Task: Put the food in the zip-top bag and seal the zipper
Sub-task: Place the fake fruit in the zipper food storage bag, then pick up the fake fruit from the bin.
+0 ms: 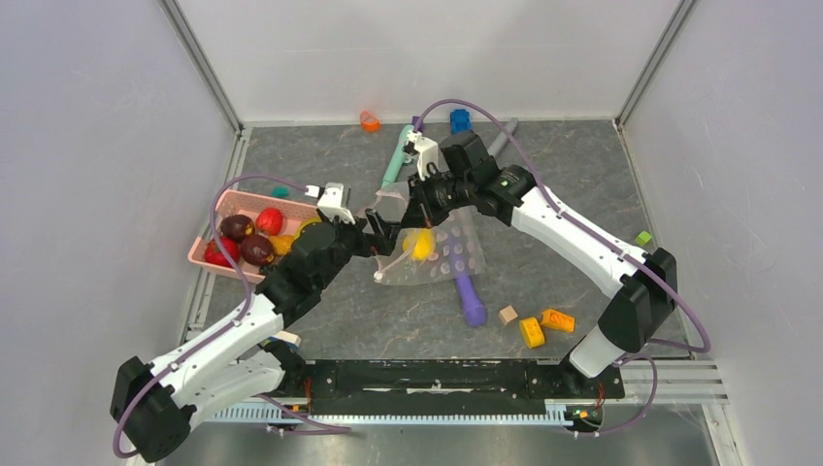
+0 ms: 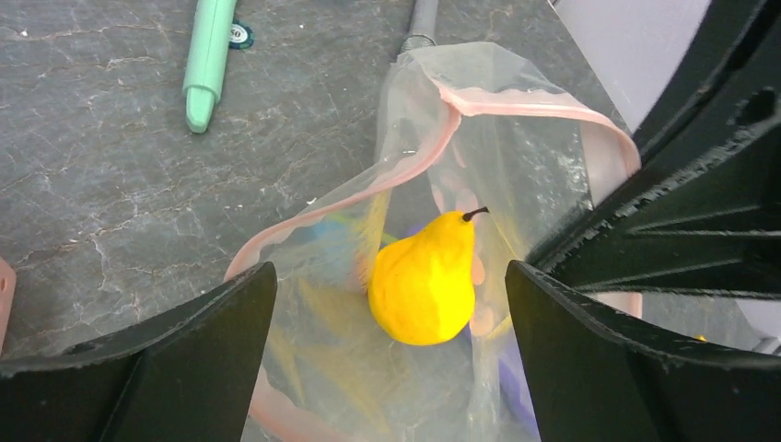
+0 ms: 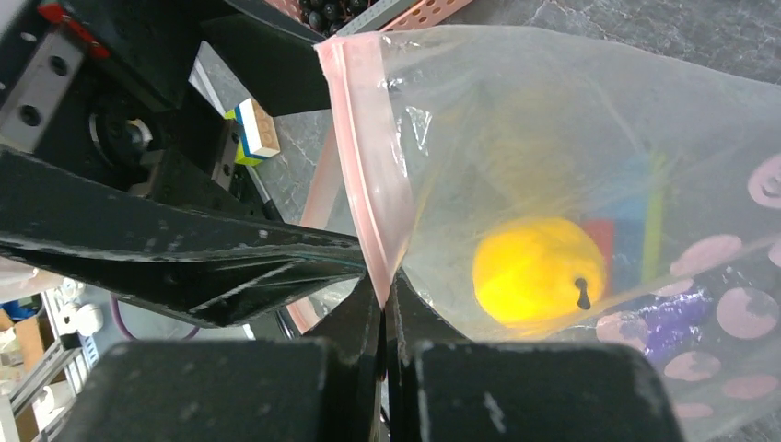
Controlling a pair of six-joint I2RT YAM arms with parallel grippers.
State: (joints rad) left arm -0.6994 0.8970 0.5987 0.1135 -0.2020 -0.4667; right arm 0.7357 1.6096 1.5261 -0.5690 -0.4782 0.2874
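You have one yellow pear (image 2: 424, 290) inside the zip-top bag (image 1: 448, 254). The bag lies near the middle of the table (image 1: 320, 320), with its mouth raised and turned toward the left arm. The rest of the food (image 1: 254, 238), in glossy red, dark maroon and yellow, is heaped in the pink basket (image 1: 262, 200) at the table's left side, just beside the left arm's wrist.

The zipper (image 2: 442, 138) is unsealed: its pinkish strip gapes in a wide loop around the mouth. Your right gripper (image 3: 382, 290) has its fingers pressed together on that strip at the far lip, with no gap showing, and holds that edge up off the table. Your left gripper (image 2: 389, 276) has its fingers spread wide with nothing between them. It points into the open mouth, and the pear shows between the two fingers in its wrist view. You cannot tell whether those fingers touch the plastic.

A purple marker (image 1: 471, 299) lies partly under the bag's dotted end, its tip sticking out toward the arm bases. A teal marker (image 1: 395, 160) lies beyond the bag, toward the back wall. Yellow and orange blocks (image 1: 543, 326) sit near the right arm's base, well apart from the bag.
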